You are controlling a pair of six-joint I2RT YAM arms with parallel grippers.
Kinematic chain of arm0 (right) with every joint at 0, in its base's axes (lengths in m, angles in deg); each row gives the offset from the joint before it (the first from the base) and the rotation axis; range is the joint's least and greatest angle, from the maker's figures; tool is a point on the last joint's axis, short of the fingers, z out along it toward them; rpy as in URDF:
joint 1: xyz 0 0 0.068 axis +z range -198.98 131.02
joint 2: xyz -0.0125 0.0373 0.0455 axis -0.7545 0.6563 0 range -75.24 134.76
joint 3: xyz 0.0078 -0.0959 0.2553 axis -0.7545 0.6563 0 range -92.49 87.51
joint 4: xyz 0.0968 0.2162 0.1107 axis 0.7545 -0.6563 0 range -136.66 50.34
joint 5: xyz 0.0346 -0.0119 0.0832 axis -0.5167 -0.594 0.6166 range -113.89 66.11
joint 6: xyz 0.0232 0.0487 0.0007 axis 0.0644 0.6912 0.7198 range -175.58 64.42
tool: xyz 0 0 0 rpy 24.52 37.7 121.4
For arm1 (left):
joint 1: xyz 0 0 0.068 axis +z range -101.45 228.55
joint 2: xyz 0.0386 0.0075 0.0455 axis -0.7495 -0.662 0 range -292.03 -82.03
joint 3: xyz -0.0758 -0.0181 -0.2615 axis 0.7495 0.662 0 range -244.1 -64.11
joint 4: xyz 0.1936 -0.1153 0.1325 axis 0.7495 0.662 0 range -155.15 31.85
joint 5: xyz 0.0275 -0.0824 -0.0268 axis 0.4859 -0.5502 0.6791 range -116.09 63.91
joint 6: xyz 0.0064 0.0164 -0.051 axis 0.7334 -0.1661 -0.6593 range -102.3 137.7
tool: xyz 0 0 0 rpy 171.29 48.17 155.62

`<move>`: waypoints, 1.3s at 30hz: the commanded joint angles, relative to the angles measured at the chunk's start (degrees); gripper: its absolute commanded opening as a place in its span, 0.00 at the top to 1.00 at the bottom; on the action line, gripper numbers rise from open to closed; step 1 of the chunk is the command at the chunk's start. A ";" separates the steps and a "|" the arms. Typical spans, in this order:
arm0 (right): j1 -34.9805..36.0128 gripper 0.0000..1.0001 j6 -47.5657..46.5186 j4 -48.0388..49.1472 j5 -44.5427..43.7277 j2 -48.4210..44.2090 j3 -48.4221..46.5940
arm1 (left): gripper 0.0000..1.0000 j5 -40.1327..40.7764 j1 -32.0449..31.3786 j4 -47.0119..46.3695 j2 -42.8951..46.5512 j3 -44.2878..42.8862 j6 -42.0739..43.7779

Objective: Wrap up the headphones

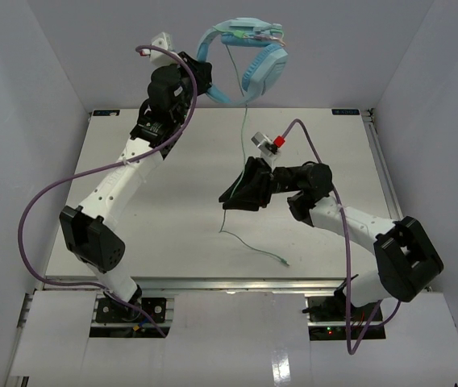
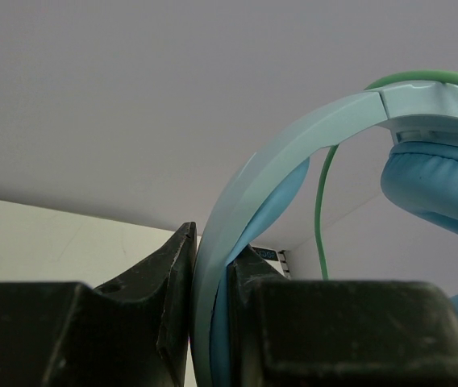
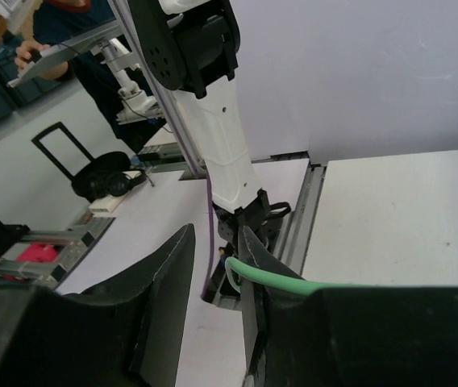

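Note:
The light blue headphones (image 1: 249, 52) hang high above the table's back edge. My left gripper (image 1: 206, 87) is shut on their headband (image 2: 293, 153), and an earcup (image 2: 443, 181) shows at the right of the left wrist view. The thin pale-green cable (image 1: 244, 129) drops from them to my right gripper (image 1: 229, 198), then trails over the table to its plug (image 1: 284, 262). In the right wrist view the right gripper (image 3: 217, 234) is open. The cable (image 3: 293, 280) lies draped over its right finger (image 3: 253, 258) and curls down at the tip, unclamped.
The white table (image 1: 172, 218) is boxed in by grey walls at the back and both sides. Purple arm cables (image 1: 31, 218) loop beside each arm. The left arm's base (image 3: 213, 137) stands ahead in the right wrist view, with the table's rail (image 3: 306, 218) alongside.

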 commanded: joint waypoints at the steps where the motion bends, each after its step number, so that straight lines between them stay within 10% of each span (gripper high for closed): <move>1: 1.50 0.66 7.52 26.73 -2.40 2.38 -5.54 | 1.00 1.38 -0.14 -3.88 1.61 -2.93 -1.29; 39: 4.55 0.68 13.24 33.16 -0.27 -6.74 -3.72 | 1.00 7.44 0.04 -2.16 -0.99 0.90 13.34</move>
